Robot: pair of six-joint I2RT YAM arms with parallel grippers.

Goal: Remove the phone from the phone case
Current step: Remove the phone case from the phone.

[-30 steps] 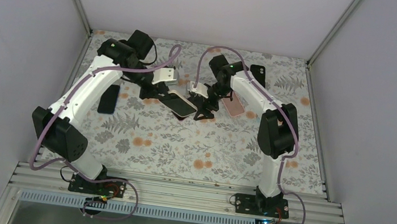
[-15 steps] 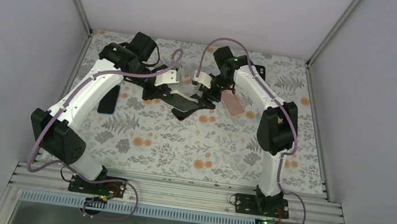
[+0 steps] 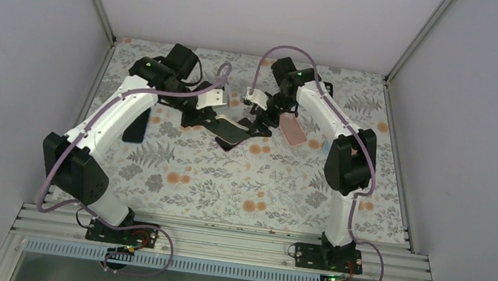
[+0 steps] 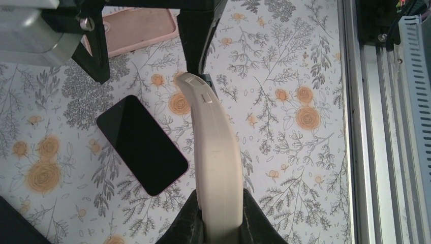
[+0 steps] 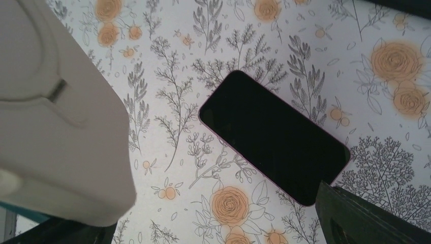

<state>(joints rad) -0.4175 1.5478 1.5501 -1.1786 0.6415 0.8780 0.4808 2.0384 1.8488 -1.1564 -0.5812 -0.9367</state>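
- My left tool (image 4: 218, 226) is clamped tight on the cream case (image 4: 213, 147).
- My right tool (image 3: 255, 123) gapes wide, gripping nothing.
- The phone (image 4: 142, 145) lies screen-up on the desk (image 3: 227, 181), near its middle.

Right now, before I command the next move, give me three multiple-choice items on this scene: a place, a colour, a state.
1. Where is the phone? A) flat on the table B) held in mid-air C) leaning on the wall
2. What colour is the case in the left gripper? A) black B) cream C) blue
3. The right gripper is: A) shut on the phone B) shut, empty C) open
Key: 1 A, it lies screen-up on the floral surface. 2 B, a cream edge shows in its grip. 3 C, its jaws stand apart above the phone.
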